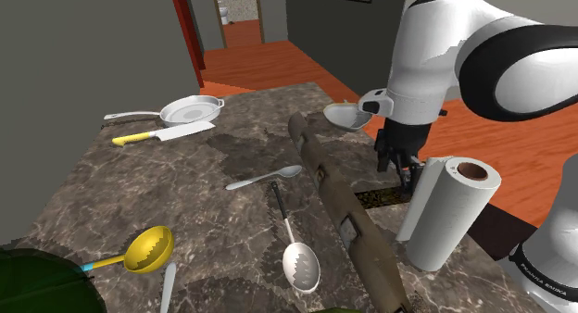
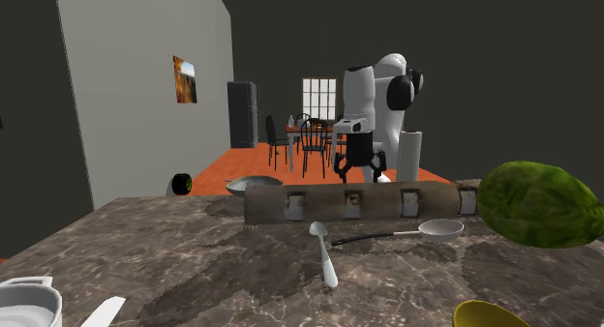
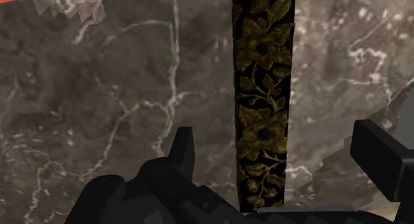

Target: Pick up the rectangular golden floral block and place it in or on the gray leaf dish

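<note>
a home, on its kitchen side: a dark marble counter (image 1: 185,200) carries a steel pan (image 1: 192,108), a yellow-handled cleaver (image 1: 162,133), a yellow ladle (image 1: 148,248), spoons (image 1: 264,179) and a paper towel roll (image 1: 449,214). beyond the counter are an orange wood floor (image 1: 269,66), a dining table with black chairs (image 2: 312,141), a window (image 2: 315,95) and a framed picture (image 2: 185,79).

Around me I see gray walls (image 2: 135,103), an orange floor (image 1: 269,68), black dining chairs (image 2: 312,143) far behind, a wall painting (image 2: 185,79), and one bright window (image 2: 315,91).

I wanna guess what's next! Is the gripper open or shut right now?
Gripper: open, holding nothing; the golden floral block lies in its gap, untouched.
</note>
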Controlling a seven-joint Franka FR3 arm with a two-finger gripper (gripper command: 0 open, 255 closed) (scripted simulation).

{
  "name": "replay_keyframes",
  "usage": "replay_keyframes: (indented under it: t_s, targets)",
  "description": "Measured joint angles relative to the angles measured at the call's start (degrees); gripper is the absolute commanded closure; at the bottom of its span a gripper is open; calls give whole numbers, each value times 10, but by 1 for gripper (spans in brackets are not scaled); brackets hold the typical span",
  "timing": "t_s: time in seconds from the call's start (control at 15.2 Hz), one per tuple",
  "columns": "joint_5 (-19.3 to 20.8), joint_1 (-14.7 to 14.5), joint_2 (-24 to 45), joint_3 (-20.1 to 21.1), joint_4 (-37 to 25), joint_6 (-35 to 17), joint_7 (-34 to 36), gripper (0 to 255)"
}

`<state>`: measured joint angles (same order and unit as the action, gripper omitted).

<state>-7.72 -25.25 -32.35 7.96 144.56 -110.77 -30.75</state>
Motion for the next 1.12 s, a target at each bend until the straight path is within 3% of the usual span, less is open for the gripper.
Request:
replay_keyframes:
  t_s: [0.4,0.79,0.86,1.12]
  targets:
    - [-4,-1,9,4,38,-46,-1,0]
    - [-4,-1,11,5,41,-51,0,0]
    - [-4,-1,11,5,41,-51,0,255]
    - [-4,-1,11,5,41,-51,0,255]
